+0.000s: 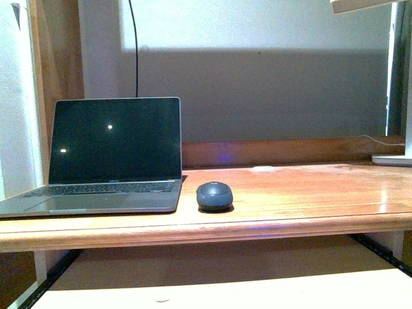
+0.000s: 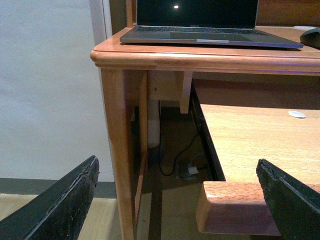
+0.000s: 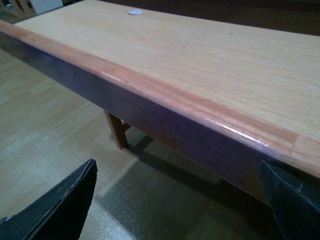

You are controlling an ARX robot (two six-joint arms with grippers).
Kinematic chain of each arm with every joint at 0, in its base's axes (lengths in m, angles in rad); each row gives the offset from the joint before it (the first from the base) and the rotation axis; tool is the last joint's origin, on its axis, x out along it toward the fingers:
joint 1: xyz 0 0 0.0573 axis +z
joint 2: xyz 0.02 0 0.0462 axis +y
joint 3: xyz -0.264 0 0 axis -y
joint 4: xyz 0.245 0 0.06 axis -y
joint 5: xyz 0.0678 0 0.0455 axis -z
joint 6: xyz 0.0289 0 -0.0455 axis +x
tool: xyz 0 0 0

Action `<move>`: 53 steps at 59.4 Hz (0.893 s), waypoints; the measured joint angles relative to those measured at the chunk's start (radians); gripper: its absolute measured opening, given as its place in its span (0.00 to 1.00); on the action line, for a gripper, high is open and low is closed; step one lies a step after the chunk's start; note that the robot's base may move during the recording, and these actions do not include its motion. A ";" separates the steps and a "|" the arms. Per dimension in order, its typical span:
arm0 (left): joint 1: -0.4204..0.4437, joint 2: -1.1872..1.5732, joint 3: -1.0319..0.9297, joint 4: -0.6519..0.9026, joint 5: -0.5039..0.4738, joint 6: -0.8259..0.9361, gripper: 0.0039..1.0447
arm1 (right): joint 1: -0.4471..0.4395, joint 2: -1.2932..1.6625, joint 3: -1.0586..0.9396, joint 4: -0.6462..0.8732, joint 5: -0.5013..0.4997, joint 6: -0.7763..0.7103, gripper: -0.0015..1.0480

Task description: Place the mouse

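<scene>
The mouse point(image 1: 214, 195), small, dark grey and domed, rests on the wooden desk top point(image 1: 302, 193) just right of the open laptop point(image 1: 109, 158). In the left wrist view a dark sliver of the mouse point(image 2: 311, 37) shows at the edge, beside the laptop point(image 2: 210, 36). Neither arm shows in the front view. My left gripper point(image 2: 177, 200) is open and empty, low in front of the desk's corner leg and the pull-out shelf point(image 2: 250, 145). My right gripper point(image 3: 177, 200) is open and empty, below the front edge of the light shelf point(image 3: 200, 60), over the floor.
A lamp base point(image 1: 393, 158) with a white cord stands at the desk's far right. A black cable point(image 1: 136, 45) hangs down the wall behind the laptop. A small white disc point(image 2: 297, 114) lies on the shelf. Cables and a plug point(image 2: 187, 170) lie under the desk.
</scene>
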 joint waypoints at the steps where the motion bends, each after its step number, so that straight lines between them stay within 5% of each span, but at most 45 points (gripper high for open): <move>1: 0.000 0.000 0.000 0.000 0.000 0.000 0.93 | 0.004 0.006 -0.001 0.008 0.005 -0.003 0.93; 14: 0.000 0.000 0.000 0.000 0.000 0.000 0.93 | 0.150 0.163 -0.005 0.261 0.212 0.046 0.93; 28: 0.000 0.000 0.000 0.000 0.000 0.000 0.93 | 0.333 0.443 0.111 0.533 0.566 0.183 0.93; 53: 0.000 0.000 0.000 0.000 0.000 0.000 0.93 | 0.517 0.725 0.431 0.498 1.046 0.294 0.93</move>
